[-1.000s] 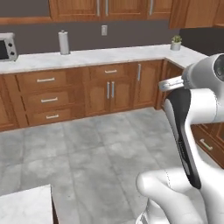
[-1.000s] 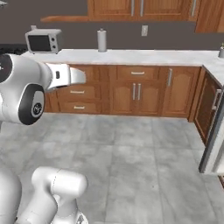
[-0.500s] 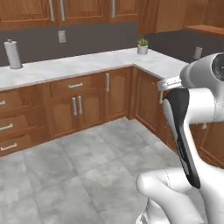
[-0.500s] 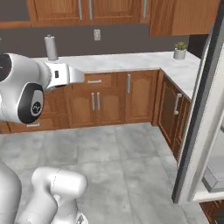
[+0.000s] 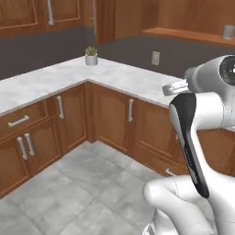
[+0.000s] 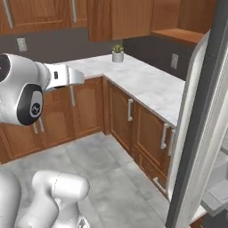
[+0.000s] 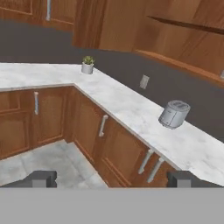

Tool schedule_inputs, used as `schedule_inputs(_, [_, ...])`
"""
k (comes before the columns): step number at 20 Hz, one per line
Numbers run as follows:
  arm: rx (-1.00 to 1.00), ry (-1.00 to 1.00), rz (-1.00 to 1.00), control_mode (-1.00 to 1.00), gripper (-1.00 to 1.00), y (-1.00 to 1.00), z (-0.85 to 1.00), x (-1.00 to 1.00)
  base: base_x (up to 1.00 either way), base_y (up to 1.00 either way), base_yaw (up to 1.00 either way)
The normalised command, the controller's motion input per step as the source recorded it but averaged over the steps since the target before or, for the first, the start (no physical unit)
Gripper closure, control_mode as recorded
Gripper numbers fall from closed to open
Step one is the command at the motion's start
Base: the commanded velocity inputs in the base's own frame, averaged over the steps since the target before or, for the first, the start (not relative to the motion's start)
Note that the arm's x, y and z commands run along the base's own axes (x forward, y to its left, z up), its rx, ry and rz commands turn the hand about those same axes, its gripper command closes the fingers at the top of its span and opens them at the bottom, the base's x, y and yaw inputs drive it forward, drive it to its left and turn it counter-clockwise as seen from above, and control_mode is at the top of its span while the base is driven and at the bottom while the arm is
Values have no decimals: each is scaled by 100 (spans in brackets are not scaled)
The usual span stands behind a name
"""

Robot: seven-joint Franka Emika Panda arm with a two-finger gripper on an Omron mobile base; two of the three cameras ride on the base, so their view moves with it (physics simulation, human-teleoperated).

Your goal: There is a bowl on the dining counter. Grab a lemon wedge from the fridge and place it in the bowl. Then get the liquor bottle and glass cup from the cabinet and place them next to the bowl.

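My jaws stand spread wide and empty, since nothing is picked up yet. The fridge rises at my right, its grey door edge close by. A marble wall counter wraps the corner, carrying a small potted plant and a toaster. No bowl or lemon wedge is visible.

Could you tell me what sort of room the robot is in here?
A home kitchen, by the look of it: an L-shaped marble-topped counter over reddish-brown wooden base cabinets, wall cabinets above, a toaster and a small potted plant on the counter, and a grey fridge at the right.
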Motion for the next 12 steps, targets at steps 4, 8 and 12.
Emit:
schedule_inputs(4, [0,0,0,100,-100,0,0,0,87,9,-68])
schedule_inputs(8, [0,0,0,100,-100,0,0,0,78,8,-70])
schedule_inputs(12, [0,0,0,100,-100,0,0,0,68,11,-71])
